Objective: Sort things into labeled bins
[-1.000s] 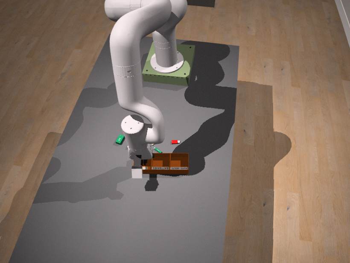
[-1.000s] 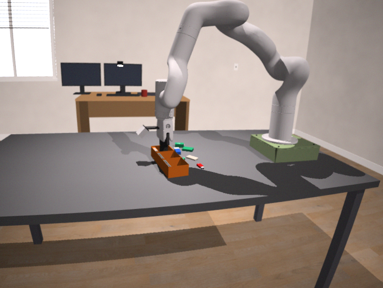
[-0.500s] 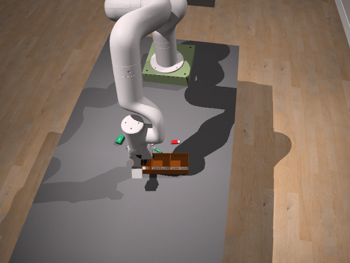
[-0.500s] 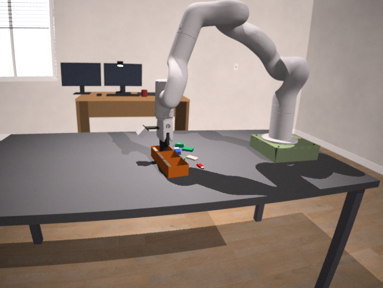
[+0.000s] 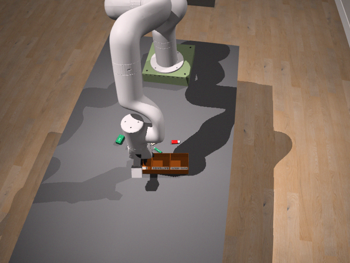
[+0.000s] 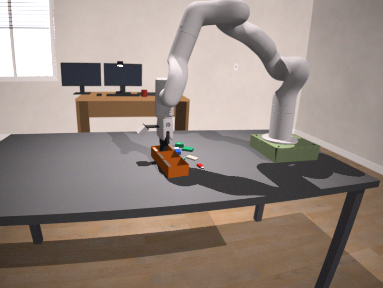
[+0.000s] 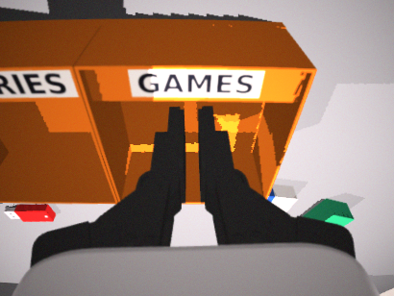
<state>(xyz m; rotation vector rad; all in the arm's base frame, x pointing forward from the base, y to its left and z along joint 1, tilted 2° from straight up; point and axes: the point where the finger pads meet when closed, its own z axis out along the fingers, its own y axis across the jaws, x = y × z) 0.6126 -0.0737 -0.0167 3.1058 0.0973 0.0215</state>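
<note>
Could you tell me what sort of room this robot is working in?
Probably an office or lab: a wooden desk with two monitors stands against the wall, a window is beside it, and the floor is wood.
</note>
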